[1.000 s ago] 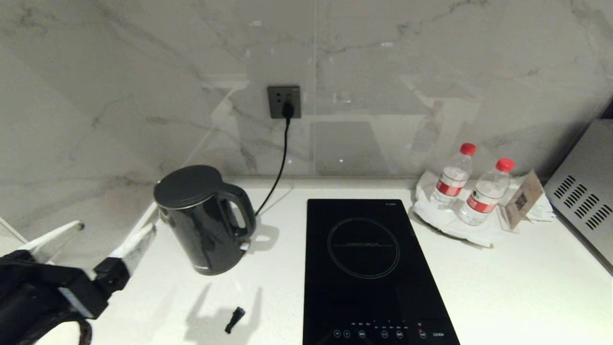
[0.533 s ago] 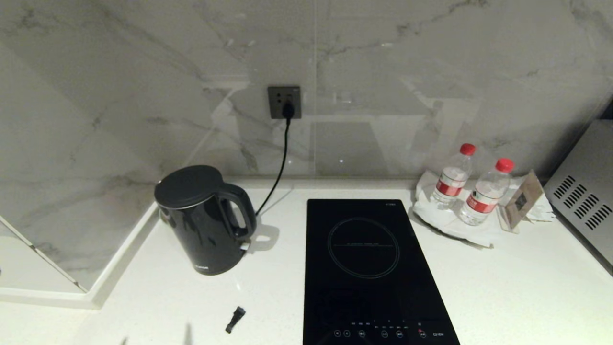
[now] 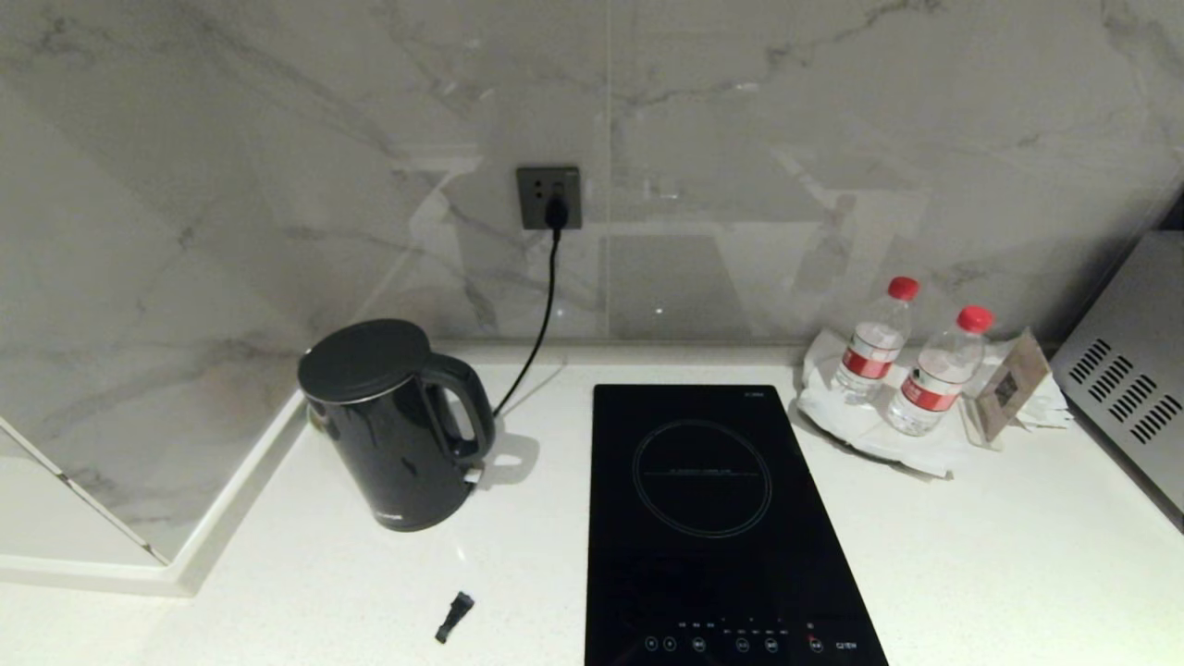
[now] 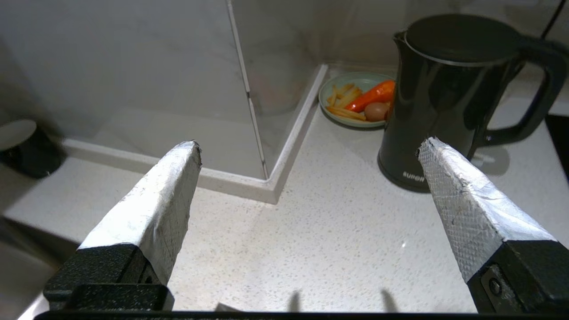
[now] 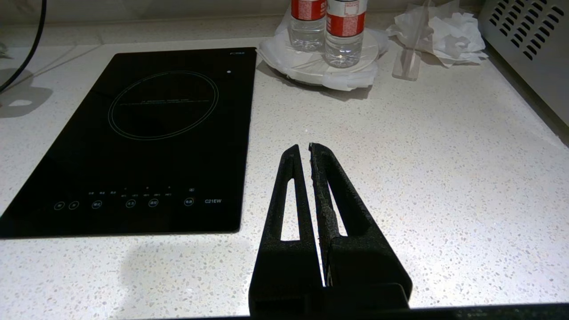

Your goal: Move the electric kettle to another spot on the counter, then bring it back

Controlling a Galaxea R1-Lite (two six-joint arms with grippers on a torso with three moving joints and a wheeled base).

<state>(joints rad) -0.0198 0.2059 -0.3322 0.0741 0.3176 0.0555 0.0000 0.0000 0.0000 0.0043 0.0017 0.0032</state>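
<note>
Black and glossy, the tall cylindrical electric kettle (image 3: 393, 425) stands upright on the white speckled stone table (image 3: 971, 555), at about nine o'clock from the black glass induction hob (image 3: 712, 518), with its big loop handle (image 3: 467, 407) turned toward the hob. I judge the smooth wall slippery and the body stiff and maybe heavy if it holds water, so the handle is the safer place to hold. The left hand (image 4: 309, 146) hangs apart from the kettle, its white fingers spread wide and empty. The right hand (image 5: 304, 153) is pressed together above the table, idle.
</note>
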